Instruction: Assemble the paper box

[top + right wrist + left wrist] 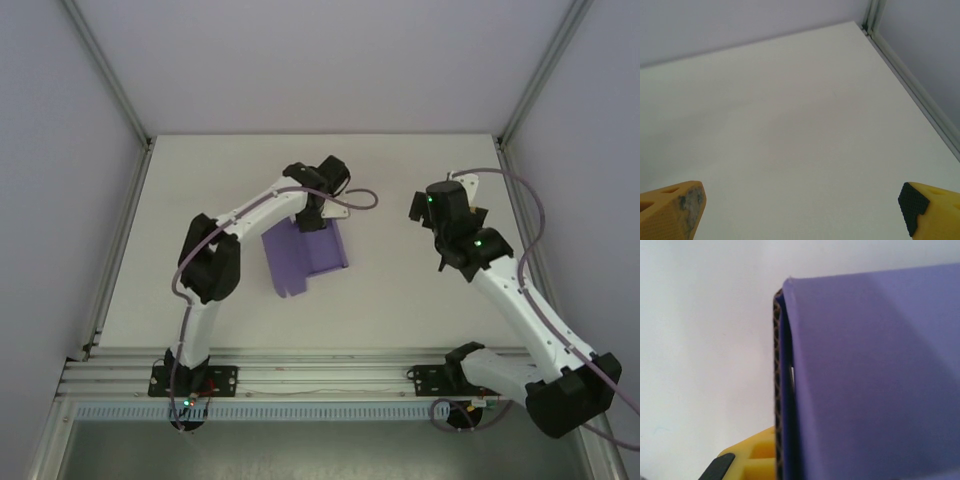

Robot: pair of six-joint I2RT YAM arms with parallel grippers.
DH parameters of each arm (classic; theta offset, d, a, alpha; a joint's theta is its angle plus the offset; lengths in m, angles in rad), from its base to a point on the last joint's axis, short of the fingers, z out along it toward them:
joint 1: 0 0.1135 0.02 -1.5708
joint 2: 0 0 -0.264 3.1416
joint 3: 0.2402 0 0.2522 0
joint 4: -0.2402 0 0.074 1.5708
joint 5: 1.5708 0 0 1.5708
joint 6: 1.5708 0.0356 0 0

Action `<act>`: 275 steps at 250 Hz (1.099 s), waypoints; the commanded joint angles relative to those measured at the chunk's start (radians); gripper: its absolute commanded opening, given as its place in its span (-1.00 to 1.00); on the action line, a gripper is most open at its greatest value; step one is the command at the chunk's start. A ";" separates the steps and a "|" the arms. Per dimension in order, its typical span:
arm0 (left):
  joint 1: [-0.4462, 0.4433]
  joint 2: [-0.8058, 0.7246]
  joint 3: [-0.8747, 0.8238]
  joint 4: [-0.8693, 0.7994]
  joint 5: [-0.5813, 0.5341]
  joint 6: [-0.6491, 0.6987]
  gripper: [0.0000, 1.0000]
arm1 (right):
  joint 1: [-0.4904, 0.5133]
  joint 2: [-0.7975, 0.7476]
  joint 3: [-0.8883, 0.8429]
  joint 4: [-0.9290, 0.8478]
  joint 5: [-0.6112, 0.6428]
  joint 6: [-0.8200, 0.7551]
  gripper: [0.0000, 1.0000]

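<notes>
Paper box [303, 258] edge pinched by left gripper [318, 220], fingertips mostly hidden | right gripper [801, 207] spread wide, fingers [675, 207] cropped

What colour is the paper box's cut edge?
The paper box is violet-purple, but its cut edge is brown and corrugated; best in the left wrist view.

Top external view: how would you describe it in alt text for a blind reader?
Seen from above, the left arm reaches over a white table, its gripper at the far edge of a partly folded purple paper box. The right arm is bent over bare table, apart from the box.
</notes>
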 commanded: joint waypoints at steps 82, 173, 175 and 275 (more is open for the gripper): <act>-0.096 0.163 -0.031 0.026 -0.216 0.157 -0.88 | -0.014 -0.025 -0.008 -0.005 -0.033 -0.086 1.00; -0.120 0.297 -0.025 0.035 -0.224 0.054 -0.59 | -0.013 0.019 -0.011 0.008 -0.053 -0.100 1.00; -0.120 0.297 -0.023 0.035 -0.225 0.052 -0.56 | -0.013 0.019 -0.010 0.009 -0.054 -0.100 1.00; -0.119 0.106 -0.035 0.020 -0.104 0.090 0.14 | -0.014 0.009 -0.034 0.029 -0.120 -0.125 1.00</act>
